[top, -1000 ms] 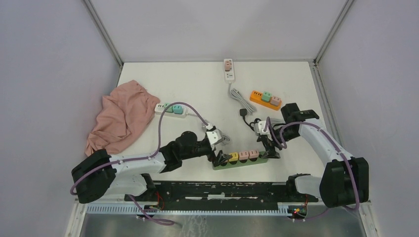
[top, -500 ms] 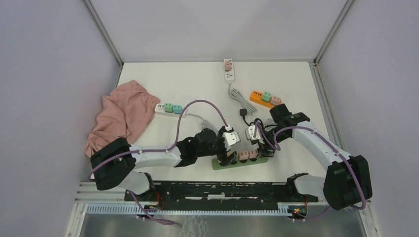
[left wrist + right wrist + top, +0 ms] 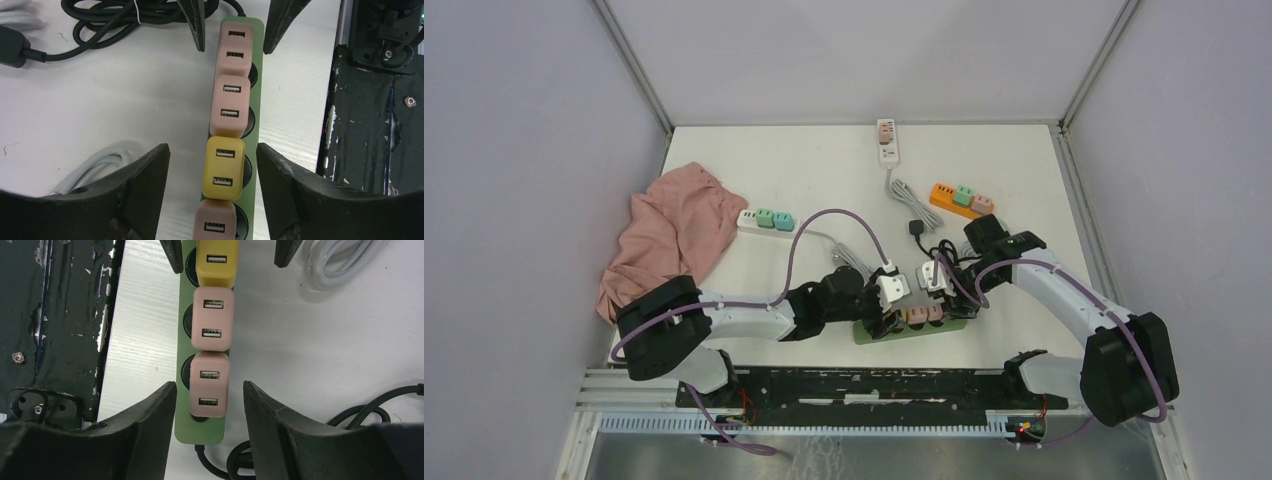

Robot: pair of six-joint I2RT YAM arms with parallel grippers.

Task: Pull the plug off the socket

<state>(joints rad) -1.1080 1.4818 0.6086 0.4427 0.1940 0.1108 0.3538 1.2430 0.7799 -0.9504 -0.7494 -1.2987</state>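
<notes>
A green power strip [image 3: 924,329] lies near the table's front edge with a row of plugs in it. In the left wrist view a yellow plug [image 3: 223,167] sits between pink plugs [image 3: 230,105]. My left gripper [image 3: 212,165] is open, its fingers on either side of the yellow plug and the strip [image 3: 253,132], not touching. My right gripper [image 3: 210,390] is open and straddles the end pink plug [image 3: 210,385] and the strip's cable end [image 3: 187,425]. From above, the left gripper [image 3: 882,318] and right gripper [image 3: 942,300] face each other over the strip.
A coiled black cable [image 3: 939,250] lies behind the strip and a white cable [image 3: 849,258] to its left. A pink cloth [image 3: 669,235], a white strip with green plugs [image 3: 766,220], an orange strip [image 3: 960,199] and a white strip [image 3: 886,140] lie further back. The black base rail [image 3: 370,130] is beside the strip.
My left gripper has moved right along the strip to the yellow plug. My right gripper has moved left and down over the strip's right end. Both are partly closing.
</notes>
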